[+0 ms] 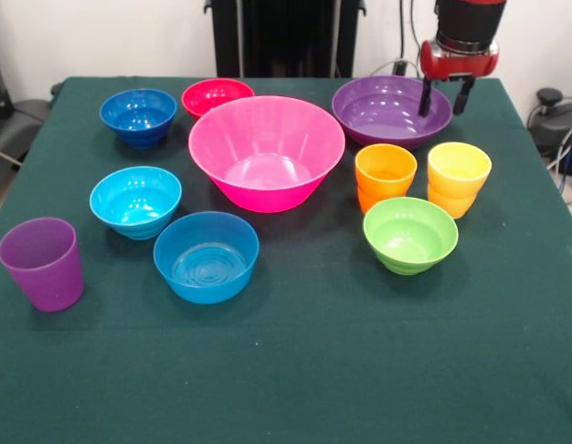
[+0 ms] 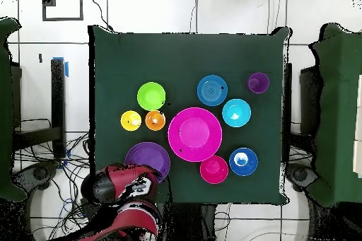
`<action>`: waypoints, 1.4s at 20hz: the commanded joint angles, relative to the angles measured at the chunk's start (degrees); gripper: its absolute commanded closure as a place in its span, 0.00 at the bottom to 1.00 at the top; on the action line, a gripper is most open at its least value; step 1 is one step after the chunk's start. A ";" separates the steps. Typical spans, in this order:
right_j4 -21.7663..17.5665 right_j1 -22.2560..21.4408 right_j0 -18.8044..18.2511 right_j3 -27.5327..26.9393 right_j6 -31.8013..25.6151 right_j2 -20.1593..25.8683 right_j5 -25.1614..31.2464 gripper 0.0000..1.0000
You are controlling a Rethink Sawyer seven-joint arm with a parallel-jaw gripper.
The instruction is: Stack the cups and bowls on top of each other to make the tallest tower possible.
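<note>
All bowls and cups stand apart on the green table (image 1: 314, 370), open side up, none on another. The big hot-pink bowl (image 1: 267, 153) is in the middle. The large purple bowl (image 1: 388, 111) is far right, the red-pink bowl (image 1: 217, 95) and dark blue bowl (image 1: 138, 117) far left. The cyan bowl (image 1: 135, 201), mid blue bowl (image 1: 206, 255) and purple cup (image 1: 43, 263) are near left. The orange cup (image 1: 385, 176), yellow cup (image 1: 458, 178) and lime green bowl (image 1: 410, 234) are right. My gripper (image 1: 444, 97) is open and empty over the purple bowl's far right rim.
The black pedestal (image 1: 286, 37) stands behind the table's far edge. Cables hang by the far right corner (image 1: 554, 120). In the overhead view the red arm (image 2: 127, 189) covers the table's edge beside the purple bowl (image 2: 145, 159).
</note>
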 commanded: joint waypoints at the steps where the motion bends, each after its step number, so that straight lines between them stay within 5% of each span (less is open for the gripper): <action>1: -0.76 2.18 0.00 -3.37 7.80 2.42 -3.26 0.00; 28: -1.86 1.95 -0.82 -3.50 6.91 2.54 -3.94 0.00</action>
